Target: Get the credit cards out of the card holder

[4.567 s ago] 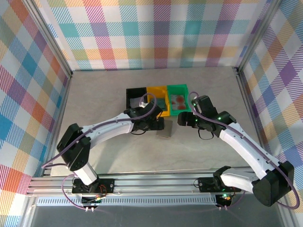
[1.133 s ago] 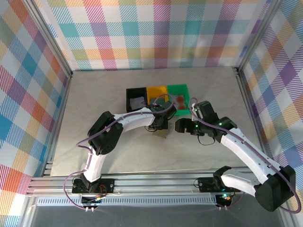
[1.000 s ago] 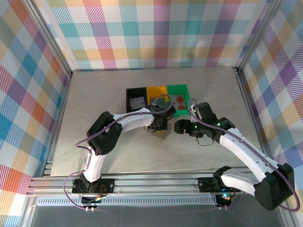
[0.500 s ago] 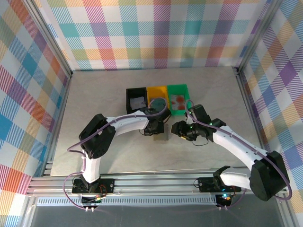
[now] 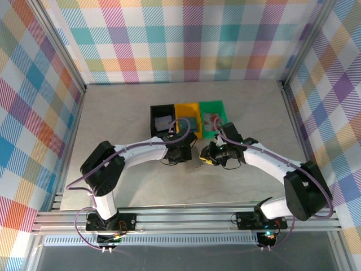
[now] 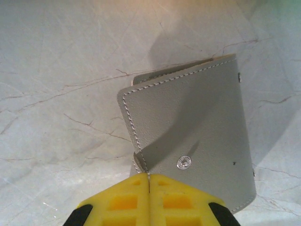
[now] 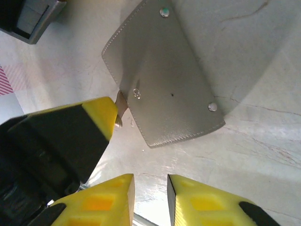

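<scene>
The grey card holder (image 6: pixel 188 136) lies folded shut on the table, snap studs showing. My left gripper (image 6: pixel 148 175) is shut on the strap at its left edge. In the right wrist view the card holder (image 7: pixel 164 80) sits ahead, with the left arm's yellow finger (image 7: pixel 89 117) pinching its strap. My right gripper (image 7: pixel 150 188) hovers just short of the holder, jaws a narrow gap apart with nothing between them. From above, both grippers meet at the holder (image 5: pixel 197 165). A whitish-grey credit card (image 5: pixel 163 121) lies in the black tray and a reddish card (image 5: pixel 210 118) in the green one.
Three trays stand in a row behind the grippers: black (image 5: pixel 153 113), yellow (image 5: pixel 186 106), green (image 5: pixel 217 105). The black tray's corner (image 7: pixel 28 19) shows at the upper left of the right wrist view. Bare marble table lies to either side and in front.
My right gripper has moved left toward the holder and its jaws have narrowed. The left arm has drawn back a little, its gripper now shut on the holder.
</scene>
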You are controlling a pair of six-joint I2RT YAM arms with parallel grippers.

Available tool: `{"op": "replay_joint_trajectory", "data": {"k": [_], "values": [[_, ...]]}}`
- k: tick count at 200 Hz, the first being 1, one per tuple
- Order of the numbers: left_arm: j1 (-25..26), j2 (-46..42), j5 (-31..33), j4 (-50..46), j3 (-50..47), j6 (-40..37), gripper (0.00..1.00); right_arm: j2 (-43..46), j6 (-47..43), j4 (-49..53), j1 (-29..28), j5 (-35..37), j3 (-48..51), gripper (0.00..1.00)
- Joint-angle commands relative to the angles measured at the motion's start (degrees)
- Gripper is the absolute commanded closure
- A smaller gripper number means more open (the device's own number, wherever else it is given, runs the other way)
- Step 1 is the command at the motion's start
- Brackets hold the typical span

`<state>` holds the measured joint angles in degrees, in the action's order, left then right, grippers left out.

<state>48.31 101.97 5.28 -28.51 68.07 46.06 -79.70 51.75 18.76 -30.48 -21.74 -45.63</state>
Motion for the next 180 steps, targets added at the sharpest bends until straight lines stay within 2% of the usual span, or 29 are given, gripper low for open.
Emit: {"op": "replay_joint_trajectory", "data": {"k": [1, 37, 82, 112, 121, 143, 155, 180], "values": [[-1.95, -3.37, -0.74, 2.33, -2.98, -0.17, 1.00, -1.10, -1.69, 1.81, -0.63, 2.36, -3.06, 0.75], [-3.45, -5.45, -1.90, 4.96, -6.81, -1.50, 1.00, -3.01, -4.93, 5.95, -1.14, 7.06, -5.73, 0.71], [-5.50, -8.33, -3.74, 8.38, -11.49, -1.94, 0.90, -5.95, -7.22, 9.39, -3.50, 9.91, -9.24, 0.62], [-6.65, -10.18, -4.23, 8.82, -13.49, -2.23, 0.89, -7.95, -7.63, 10.62, -5.27, 11.19, -10.88, 0.61], [-6.86, -10.68, -4.22, 8.66, -13.91, -2.39, 0.84, -8.39, -7.53, 10.61, -5.66, 11.19, -11.19, 0.60], [-7.35, -11.82, -3.78, 7.99, -14.92, -2.80, 0.81, -9.30, -7.87, 11.19, -6.67, 12.05, -12.15, 0.60], [-7.68, -12.43, -3.78, 7.79, -15.42, -3.12, 0.75, -9.83, -8.06, 11.59, -7.11, 12.23, -12.68, 0.60], [-8.29, -13.19, -3.37, 6.84, -16.20, -3.74, 0.74, -10.38, -8.22, 12.10, -7.42, 12.33, -13.35, 0.60]]}}
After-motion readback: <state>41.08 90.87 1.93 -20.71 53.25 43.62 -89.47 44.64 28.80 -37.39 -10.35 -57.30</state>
